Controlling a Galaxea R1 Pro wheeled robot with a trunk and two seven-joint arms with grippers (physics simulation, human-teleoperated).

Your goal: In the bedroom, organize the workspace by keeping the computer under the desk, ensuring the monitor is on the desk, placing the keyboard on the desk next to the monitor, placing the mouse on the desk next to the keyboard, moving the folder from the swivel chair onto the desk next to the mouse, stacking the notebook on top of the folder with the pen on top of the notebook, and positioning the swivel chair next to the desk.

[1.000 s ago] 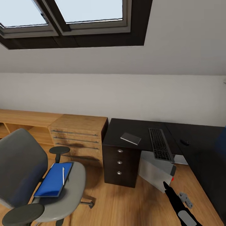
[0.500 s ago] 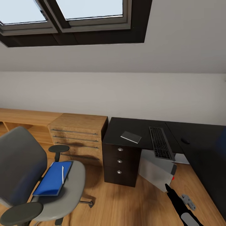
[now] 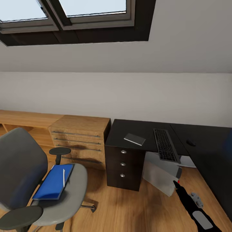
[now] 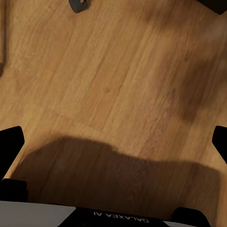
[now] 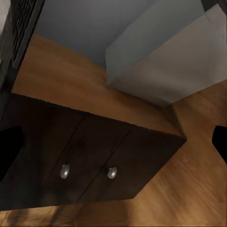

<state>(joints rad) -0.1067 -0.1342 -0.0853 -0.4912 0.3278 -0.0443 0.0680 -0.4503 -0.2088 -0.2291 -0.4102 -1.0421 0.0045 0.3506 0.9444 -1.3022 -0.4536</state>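
Fingertips of both grippers sit spread at their wrist views' edges, empty — mostly cut off. On the swivel chair [image 3: 69, 190] lies the folder [image 3: 53, 182] with the pen [image 3: 63, 177]; the computer [image 3: 161, 175] is half hidden under the desk [image 3: 141, 132].

You have a matt black desk [image 3: 151, 132] with small shiny metal knobs [image 3: 123, 151] on its drawers. The floor [image 3: 129, 209] and drawer unit [image 3: 80, 135] look like warm, smooth-grained wood. The chair [image 3: 22, 167] reads as soft grey cloth, its armrests [image 3: 60, 150] matt black. The folder [image 3: 53, 182] is smooth blue, the computer [image 3: 161, 177] plain matt grey.
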